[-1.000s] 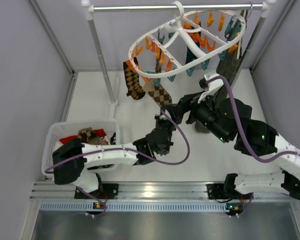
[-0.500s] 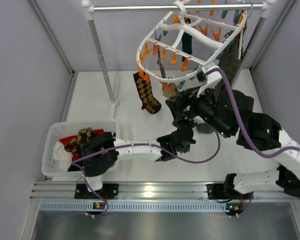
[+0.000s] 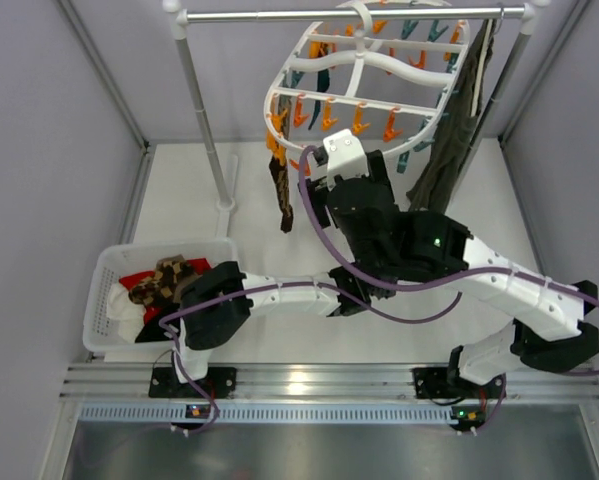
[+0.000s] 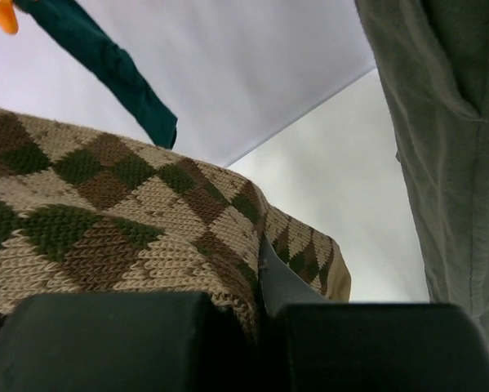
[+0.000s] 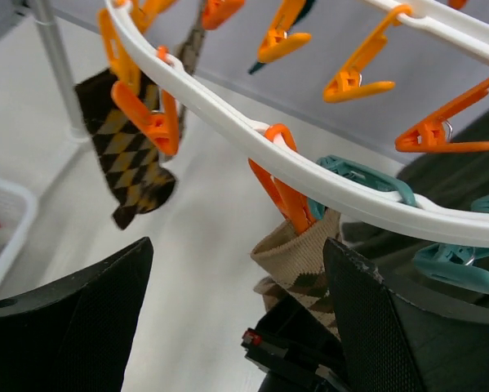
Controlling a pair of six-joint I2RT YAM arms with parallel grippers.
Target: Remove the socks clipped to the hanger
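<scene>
A white plastic basket (image 3: 104, 262) already holds argyle socks (image 3: 169, 278). On the white oval hanger (image 3: 362, 68) a dark argyle sock (image 3: 282, 195) hangs clipped. The left gripper (image 4: 260, 318) pinches a tan argyle sock (image 4: 130, 220), and the right gripper (image 5: 240, 269) is spread beneath its orange clip (image 5: 281, 192). Unclipping looks unfinished.

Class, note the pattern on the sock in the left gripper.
The sock is argyle: tan, brown and green diamonds, best seen in the left wrist view.

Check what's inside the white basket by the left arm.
A brown argyle sock lies on something red in the basket. The left arm covers its right part; anything underneath is hidden.
</scene>
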